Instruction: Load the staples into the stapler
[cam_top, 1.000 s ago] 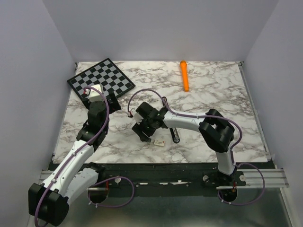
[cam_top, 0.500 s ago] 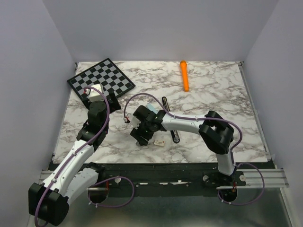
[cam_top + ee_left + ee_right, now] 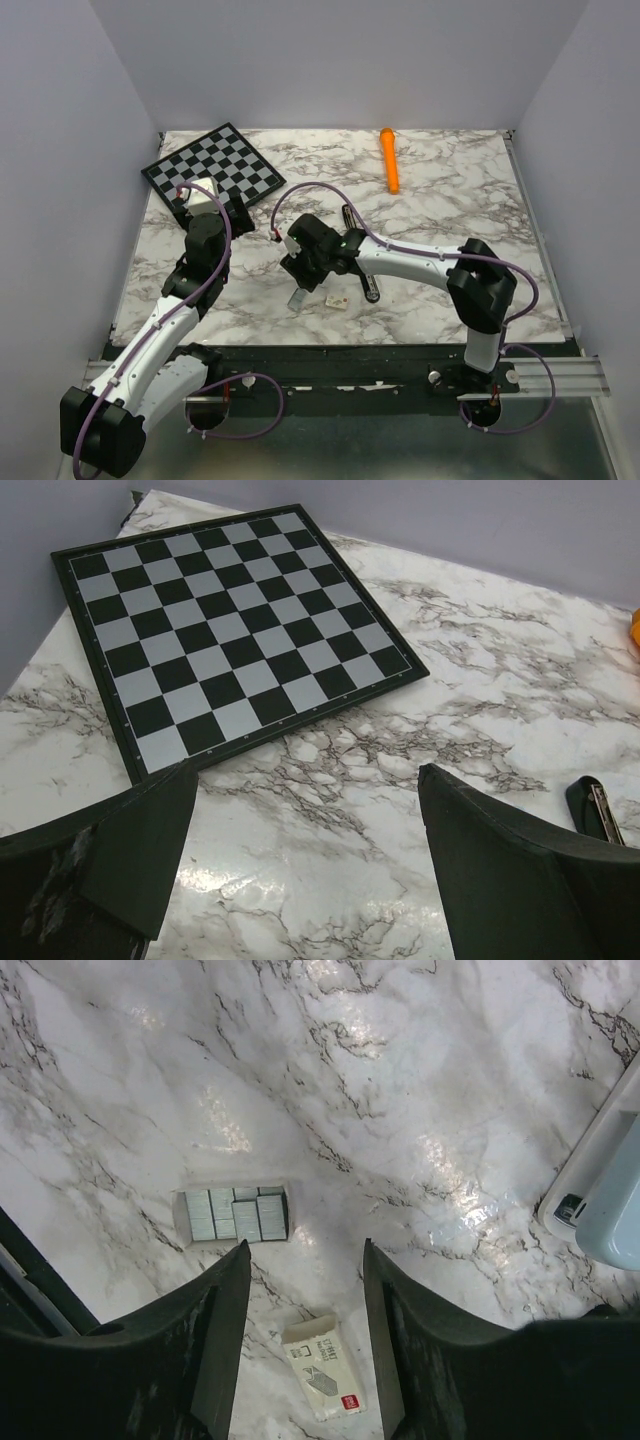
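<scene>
Staples (image 3: 232, 1215): just ahead of right gripper (image 3: 303, 1275), off-centre; long axis runs finger-to-finger.
Jaws: partly open, empty.

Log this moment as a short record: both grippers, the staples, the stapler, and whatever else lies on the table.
left gripper: open, empty, above the marble table beside the chessboard
right gripper: open, empty, pointing down at the table
staples: silvery strips in a small open tray, flat on the table, just beyond the right fingertips, untouched
stapler: black, lying on the table, apart from the staples
other things: orange marker near the far edge; small white box on the table below the right gripper
</scene>
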Tool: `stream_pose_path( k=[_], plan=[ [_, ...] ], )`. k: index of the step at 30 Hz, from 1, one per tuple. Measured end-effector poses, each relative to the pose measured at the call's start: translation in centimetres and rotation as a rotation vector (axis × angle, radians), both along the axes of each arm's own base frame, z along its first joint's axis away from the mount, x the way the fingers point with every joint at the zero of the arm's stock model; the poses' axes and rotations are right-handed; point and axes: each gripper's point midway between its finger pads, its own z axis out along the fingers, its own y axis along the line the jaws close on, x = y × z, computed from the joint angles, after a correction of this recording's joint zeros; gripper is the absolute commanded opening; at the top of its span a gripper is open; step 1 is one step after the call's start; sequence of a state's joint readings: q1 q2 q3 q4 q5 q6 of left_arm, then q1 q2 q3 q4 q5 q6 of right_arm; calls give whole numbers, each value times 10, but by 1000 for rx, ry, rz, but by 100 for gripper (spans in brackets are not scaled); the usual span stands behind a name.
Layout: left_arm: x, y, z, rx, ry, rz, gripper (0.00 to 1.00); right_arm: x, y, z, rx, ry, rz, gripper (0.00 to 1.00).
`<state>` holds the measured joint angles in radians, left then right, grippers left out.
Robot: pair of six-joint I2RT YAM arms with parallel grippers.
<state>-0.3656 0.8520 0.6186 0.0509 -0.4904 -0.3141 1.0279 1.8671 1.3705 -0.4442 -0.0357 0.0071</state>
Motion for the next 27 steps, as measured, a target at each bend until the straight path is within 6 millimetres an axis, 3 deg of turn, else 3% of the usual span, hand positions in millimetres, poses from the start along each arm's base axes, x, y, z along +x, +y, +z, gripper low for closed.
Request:
stream_pose_path(
  k=[2,12,27],
  plan=[
    [0,1,0,1,0,6,99,0,0,-2,-3,2,-8,46],
    [-2,8,3,-4,-11,49,99,-2,4,-24,-40,54,-15,44],
    [-2,10,5,-9,-18,55,99,-2,9,-42,-73,94,-18,21]
  ],
)
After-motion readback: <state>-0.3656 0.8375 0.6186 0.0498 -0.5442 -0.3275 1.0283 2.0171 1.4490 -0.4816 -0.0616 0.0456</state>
